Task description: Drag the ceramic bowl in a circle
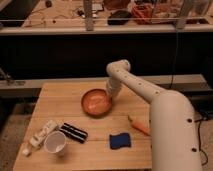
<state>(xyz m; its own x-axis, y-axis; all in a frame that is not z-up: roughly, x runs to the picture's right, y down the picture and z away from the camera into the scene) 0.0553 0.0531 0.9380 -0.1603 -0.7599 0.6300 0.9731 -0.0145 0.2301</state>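
Observation:
The ceramic bowl, wide, shallow and orange-brown, sits on the wooden table a little behind its middle. My white arm comes in from the right, bends at the elbow and drops to the bowl. The gripper is at the bowl's right rim, shut on it. The wrist hides the fingertips and the rim just under them.
A white cup, a white tube and a black bar-shaped thing lie at the front left. A blue sponge and an orange carrot-like thing lie front right, next to my white base. A cluttered shelf runs behind.

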